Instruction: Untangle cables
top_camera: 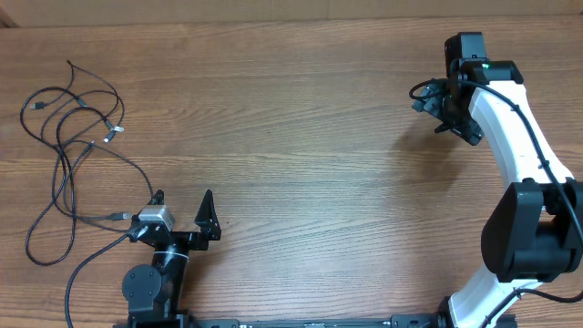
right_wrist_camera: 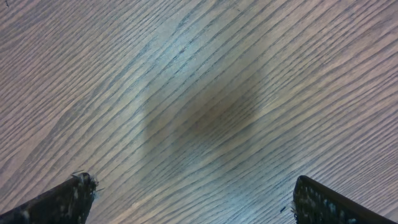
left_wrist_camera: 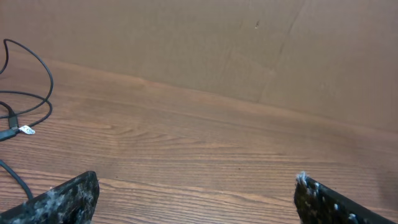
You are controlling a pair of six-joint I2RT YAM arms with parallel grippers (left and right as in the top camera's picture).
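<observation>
**Both claws open, cables lie tangled at the worktop's far left**

From overhead we see the cables (top_camera: 64,157) as a loose tangle of thin black cords on the left part of the wooden worktop (top_camera: 301,182). Several loops cross one another there. A long loop sags toward the near edge and a thin strand reaches up toward the far edge. Small silvery plug ends show among the cords, one (top_camera: 114,133) in the upper part of the tangle. Another (top_camera: 119,216) lies lower down, near the left arm.

The left claw (top_camera: 182,196) hangs well above the worktop near the front edge, just right of the tangle. Its two dark fingers are spread wide apart with nothing between them. In the left wrist view, both fingertips (left_wrist_camera: 74,193) frame bare wood. A few cord loops and one silvery plug (left_wrist_camera: 26,130) are at the left edge of that view, apart from the fingers. A brown cardboard wall (left_wrist_camera: 186,43) stands behind the worktop.

The right claw (top_camera: 446,117) hangs over the far right part of the worktop on its white arm (top_camera: 510,128), well apart from the cables. In the right wrist view we see its fingers (right_wrist_camera: 62,199) spread just as wide and holding nothing. Only wood grain and a soft dark shadow (right_wrist_camera: 205,118) lie below them.
</observation>
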